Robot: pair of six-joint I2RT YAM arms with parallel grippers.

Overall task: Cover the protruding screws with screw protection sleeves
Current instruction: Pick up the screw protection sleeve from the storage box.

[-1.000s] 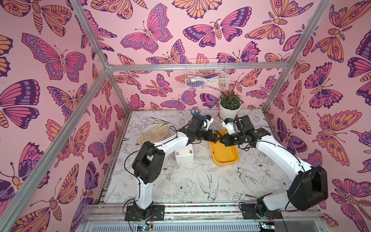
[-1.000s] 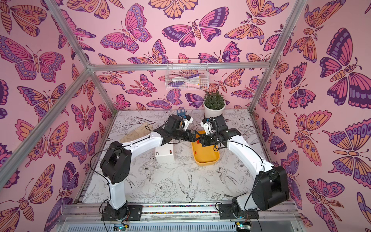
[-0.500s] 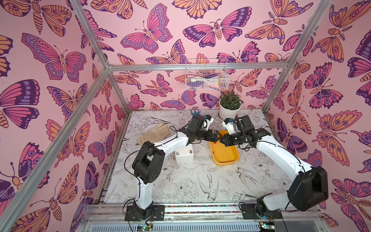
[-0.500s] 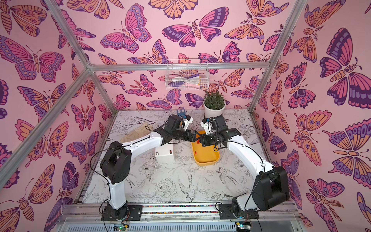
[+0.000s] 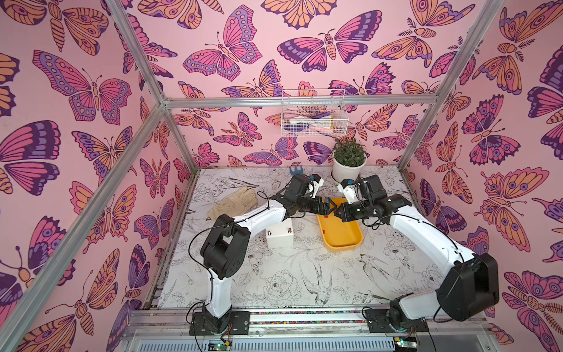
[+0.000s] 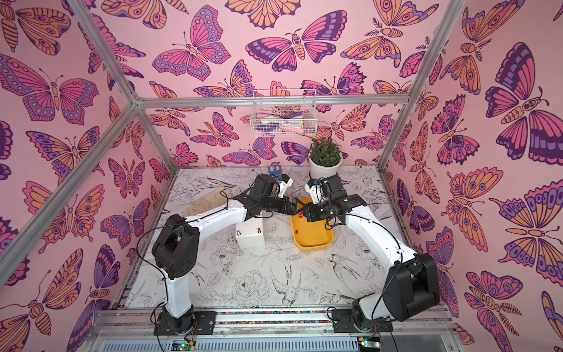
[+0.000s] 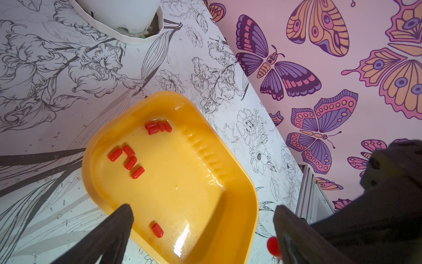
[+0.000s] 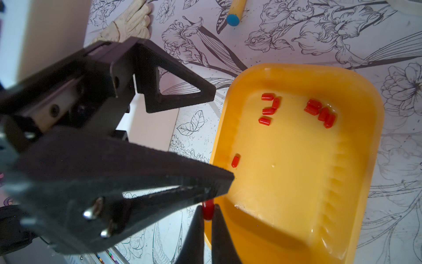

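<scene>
My right gripper point(image 8: 208, 213) is shut on one red screw protection sleeve point(image 8: 208, 209), held above the near-left rim of the yellow tray point(image 8: 376, 128). My left gripper point(image 7: 203, 219) is open, tip to tip with the right one over the tray point(image 5: 341, 234). The held sleeve point(image 7: 272, 245) sits just inside one of the left fingers point(image 7: 290, 226). Several more sleeves point(image 7: 130, 160) lie loose in the tray. The white box point(image 5: 279, 236) stands left of the tray. The protruding screws point(image 5: 269, 234) show only as tiny specks on its top.
A potted plant point(image 5: 348, 164) stands behind the tray at the back. A cream glove point(image 5: 234, 202) lies at the back left, with a small blue tool point(image 5: 295, 170) near the rear wall. A wire basket point(image 5: 313, 117) hangs on that wall.
</scene>
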